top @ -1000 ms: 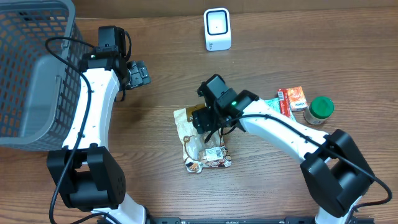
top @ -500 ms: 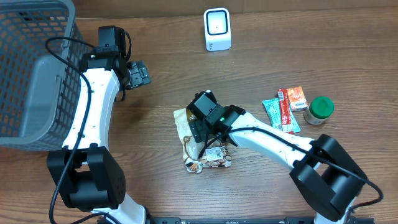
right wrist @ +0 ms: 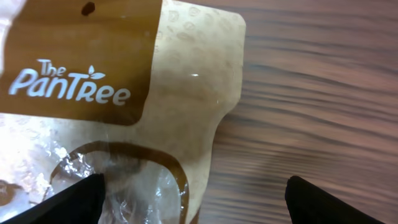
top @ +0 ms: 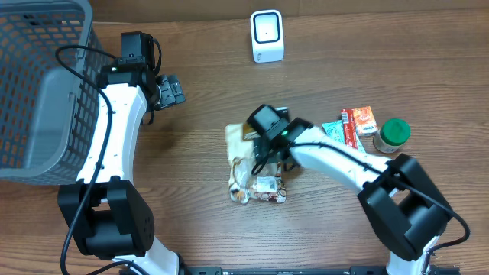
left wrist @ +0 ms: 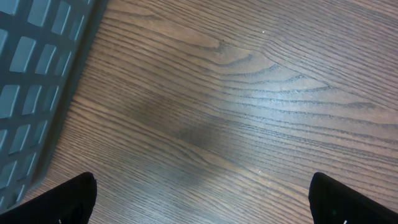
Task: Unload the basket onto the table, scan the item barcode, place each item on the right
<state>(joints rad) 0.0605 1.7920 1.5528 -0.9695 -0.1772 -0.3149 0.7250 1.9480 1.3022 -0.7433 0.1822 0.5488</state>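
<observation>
The item, a tan and brown "The PanTree" snack bag, lies flat on the table with a white barcode label near its lower end. My right gripper hovers over the bag's upper right part. In the right wrist view this gripper is open, and the bag lies under its left finger, not clamped. The white scanner stands at the far edge. My left gripper is open over bare wood next to the basket, and the left wrist view shows this gripper holding nothing.
A grey mesh basket fills the far left, and its wall is close to the left gripper. To the right lie a teal packet, a red packet and a green-lidded jar.
The right gripper has opened wider and shifted lower and to the right. The snack bag has turned and now lies straighter on the table. The left arm has not moved.
</observation>
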